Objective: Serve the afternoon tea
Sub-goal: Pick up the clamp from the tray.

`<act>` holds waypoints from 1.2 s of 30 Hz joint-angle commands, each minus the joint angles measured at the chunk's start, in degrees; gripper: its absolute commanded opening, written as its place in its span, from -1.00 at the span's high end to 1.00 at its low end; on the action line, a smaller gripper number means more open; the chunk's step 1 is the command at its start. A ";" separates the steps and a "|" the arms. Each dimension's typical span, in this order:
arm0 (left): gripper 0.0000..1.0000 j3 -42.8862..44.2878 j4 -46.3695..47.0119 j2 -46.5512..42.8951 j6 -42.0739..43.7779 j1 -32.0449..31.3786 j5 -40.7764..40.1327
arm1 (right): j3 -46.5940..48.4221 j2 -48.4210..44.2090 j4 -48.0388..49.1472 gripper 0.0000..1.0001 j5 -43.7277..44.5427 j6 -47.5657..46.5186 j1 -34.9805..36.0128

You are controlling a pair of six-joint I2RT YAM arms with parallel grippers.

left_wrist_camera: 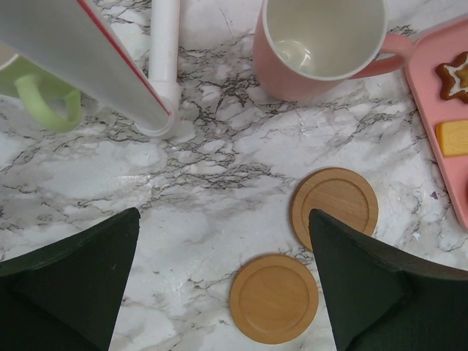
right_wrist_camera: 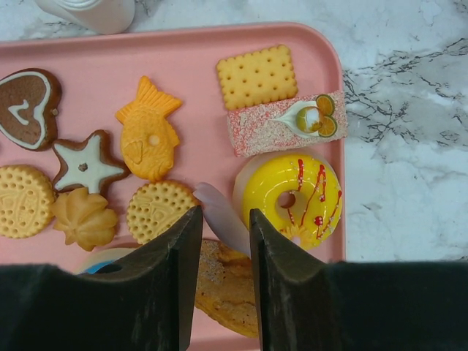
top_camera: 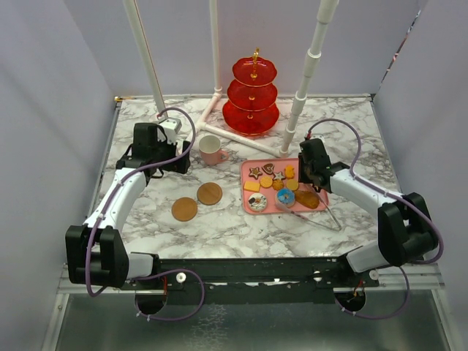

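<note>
- The right gripper (right_wrist_camera: 225, 241) hangs over the near part of the pink tray (right_wrist_camera: 95, 58). Its jaws are drawn narrow about a pale pink flat piece (right_wrist_camera: 219, 216) that fills the gap. Whether that piece is clamped I cannot tell.
- A brown pastry (right_wrist_camera: 223, 292) lies right under its fingers, with a yellow iced doughnut (right_wrist_camera: 289, 197) just beside one finger and a round biscuit (right_wrist_camera: 157, 212) just beside the other.
- A fish-shaped cookie (right_wrist_camera: 148, 135), a star cookie (right_wrist_camera: 84, 164) and a square cracker (right_wrist_camera: 256, 75) lie beyond its tips.
- The left gripper (left_wrist_camera: 223, 292) is spread to its widest and holds nothing.
- One brown coaster (left_wrist_camera: 274, 297) lies between its fingers, and the second coaster (left_wrist_camera: 335, 207) lies just ahead of one fingertip.
- The pink mug (left_wrist_camera: 322, 44) stands upright farther ahead. The pale green mug (left_wrist_camera: 36, 88) is ahead on the other side, partly hidden behind a white post (left_wrist_camera: 164, 44).
- The red three-tier stand (top_camera: 252, 99) stands well beyond both grippers.
- The table (top_camera: 219, 227) is white marble with grey veins, and plain pale walls close it in.
</note>
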 commanded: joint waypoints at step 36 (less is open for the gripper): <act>-0.99 12.32 -21.51 -9.34 26.24 -10.04 18.13 | 7.29 -8.14 -11.91 0.99 -1.62 -3.71 4.84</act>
